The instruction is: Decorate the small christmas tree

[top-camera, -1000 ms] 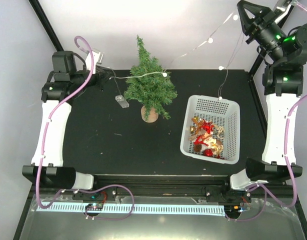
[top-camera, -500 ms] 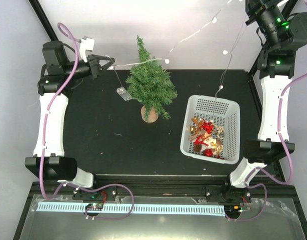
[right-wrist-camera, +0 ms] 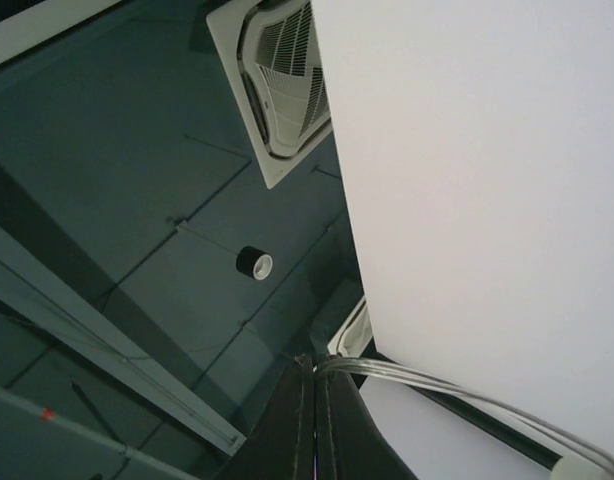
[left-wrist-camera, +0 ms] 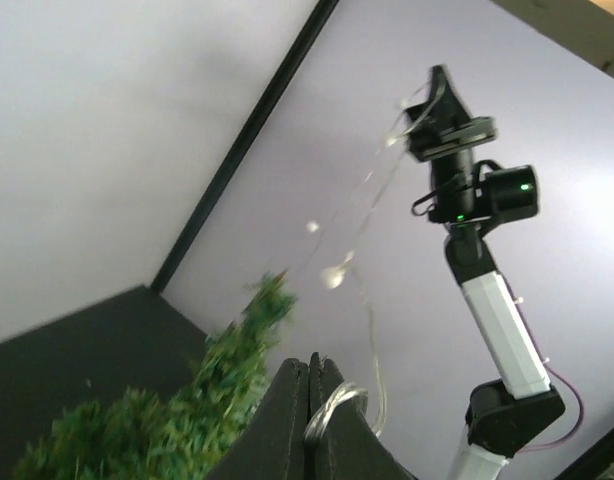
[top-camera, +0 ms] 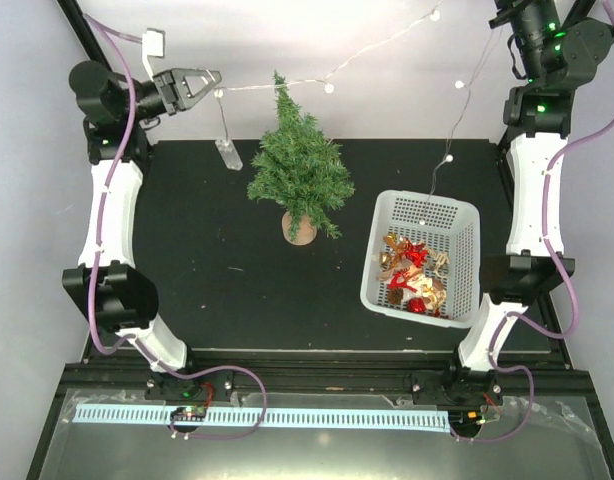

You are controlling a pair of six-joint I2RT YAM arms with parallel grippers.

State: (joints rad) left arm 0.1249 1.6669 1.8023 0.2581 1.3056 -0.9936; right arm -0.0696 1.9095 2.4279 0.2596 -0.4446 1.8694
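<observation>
Clear wire of the fairy lights (top-camera: 329,86) is what we're pinching tight in both the left gripper (left-wrist-camera: 309,366) and right gripper (right-wrist-camera: 312,366), stretching it high over the small christmas tree (top-camera: 299,170) standing mid-table. Nothing's draped yet, and the ornaments (top-camera: 412,272) are all sitting in the white basket (top-camera: 470,232).

Black table (top-camera: 207,260), seen from above. The small christmas tree (top-camera: 299,170) is standing upright in its brown pot (top-camera: 299,229) near the table's middle, toward the far edge. A white perforated basket (top-camera: 372,285) is sitting apart to its right, holding red and gold ornaments (top-camera: 414,275).
</observation>
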